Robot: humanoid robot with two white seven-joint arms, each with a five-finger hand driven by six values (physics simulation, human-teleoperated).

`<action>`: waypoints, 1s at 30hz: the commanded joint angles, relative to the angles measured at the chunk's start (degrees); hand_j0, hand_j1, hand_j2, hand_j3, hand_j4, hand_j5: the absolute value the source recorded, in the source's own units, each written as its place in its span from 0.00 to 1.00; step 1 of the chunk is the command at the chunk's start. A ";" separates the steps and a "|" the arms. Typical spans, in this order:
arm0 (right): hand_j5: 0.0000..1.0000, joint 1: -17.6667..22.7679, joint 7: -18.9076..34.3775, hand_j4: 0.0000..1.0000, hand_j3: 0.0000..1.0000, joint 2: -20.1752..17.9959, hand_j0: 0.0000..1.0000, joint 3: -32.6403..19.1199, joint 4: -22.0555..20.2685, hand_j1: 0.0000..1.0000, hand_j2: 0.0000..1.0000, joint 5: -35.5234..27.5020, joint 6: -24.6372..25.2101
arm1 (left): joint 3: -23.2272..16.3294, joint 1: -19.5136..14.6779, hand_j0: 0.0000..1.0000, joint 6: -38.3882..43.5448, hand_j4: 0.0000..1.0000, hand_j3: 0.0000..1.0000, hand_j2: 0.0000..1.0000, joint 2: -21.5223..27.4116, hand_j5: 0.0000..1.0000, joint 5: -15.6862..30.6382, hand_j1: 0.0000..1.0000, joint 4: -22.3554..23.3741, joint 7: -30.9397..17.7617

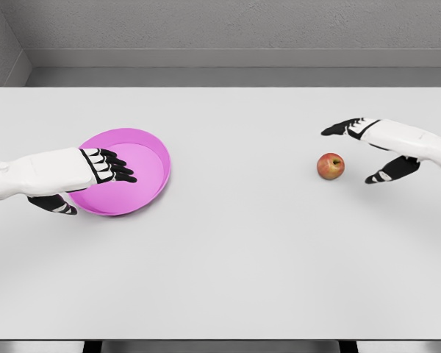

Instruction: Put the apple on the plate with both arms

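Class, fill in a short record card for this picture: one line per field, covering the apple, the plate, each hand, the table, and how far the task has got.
apple: on the table, right of centre, not held
plate: pink, left of centre, no apple on it
left hand: over the plate's near-left rim, fingers extended
right hand: open, just right of the apple, not touching it
table: white
task stage: apple not yet grasped

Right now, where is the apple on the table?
In the head view the apple lies on the table's right side, just left of the open right hand and untouched by it, far from the pink plate at the left.
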 commanded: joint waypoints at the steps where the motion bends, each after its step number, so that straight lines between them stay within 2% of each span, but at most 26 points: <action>1: 1.00 -0.09 -0.02 1.00 1.00 0.03 1.00 0.85 2.02 1.00 1.00 -0.24 0.41 | -0.01 0.00 1.00 0.16 1.00 1.00 1.00 0.06 1.00 0.34 1.00 -0.01 0.03; 7: 1.00 -2.81 -0.02 1.00 1.00 2.31 1.00 5.06 7.12 1.00 1.00 0.02 0.24 | -0.01 -0.09 1.00 0.16 1.00 1.00 1.00 0.06 1.00 0.25 1.00 -0.01 0.03; 13: 1.00 -4.13 -0.02 1.00 1.00 3.19 1.00 6.03 9.58 1.00 1.00 1.78 0.24 | -0.01 -0.09 1.00 0.16 1.00 1.00 1.00 0.15 1.00 0.25 1.00 -0.01 0.03; 26: 1.00 -7.38 -0.02 1.00 1.00 9.25 1.00 8.05 16.00 1.00 1.00 5.65 0.15 | -0.01 -0.09 1.00 0.16 1.00 1.00 1.00 0.15 1.00 -0.10 1.00 -0.01 0.03; 30: 1.00 -7.47 -0.02 1.00 1.00 9.43 1.00 8.05 16.61 1.00 1.00 5.73 0.15 | 0.08 -0.18 1.00 0.16 1.00 1.00 1.00 0.06 1.00 -0.10 1.00 -0.36 0.03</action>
